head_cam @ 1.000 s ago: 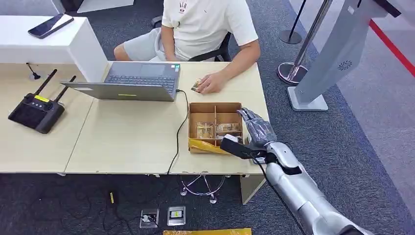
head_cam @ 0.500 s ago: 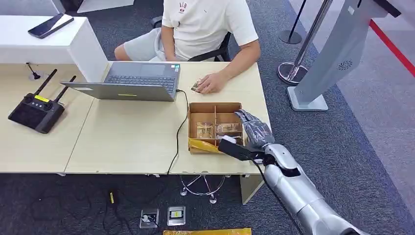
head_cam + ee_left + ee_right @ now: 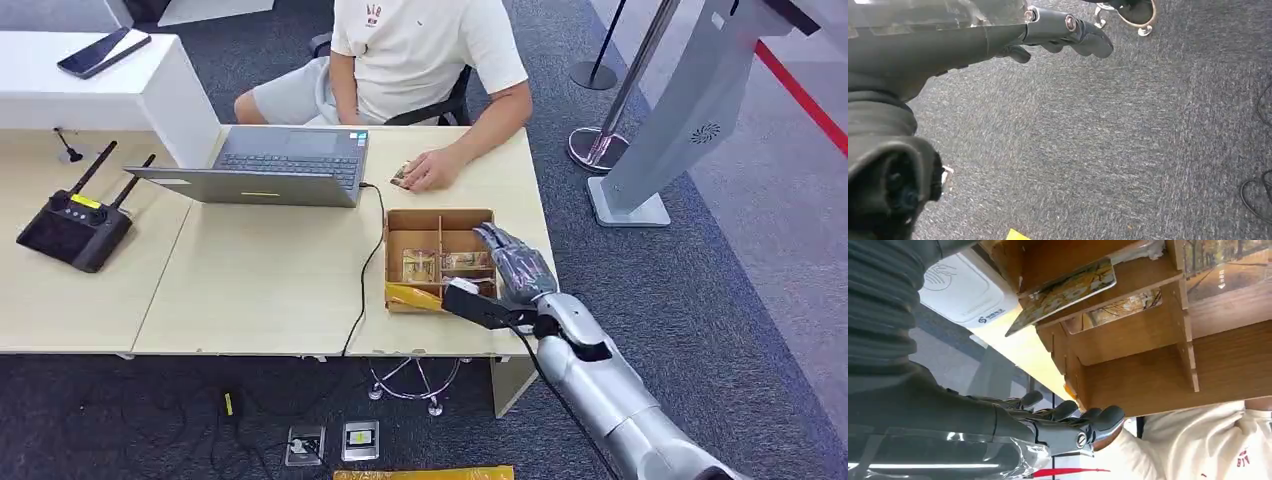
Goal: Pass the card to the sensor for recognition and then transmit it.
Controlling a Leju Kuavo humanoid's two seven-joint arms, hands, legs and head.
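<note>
Your right hand (image 3: 518, 265) hovers over the right side of the compartmented cardboard box (image 3: 438, 218), which sits on the pale wooden table (image 3: 260, 280), right of the grey laptop (image 3: 270, 165); picture cards (image 3: 420, 265) lie inside.

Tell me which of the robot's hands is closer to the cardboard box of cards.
The right hand is nearer, at the cardboard box's right side above the desk. The left hand hangs over grey carpet, with no box near it.
</note>
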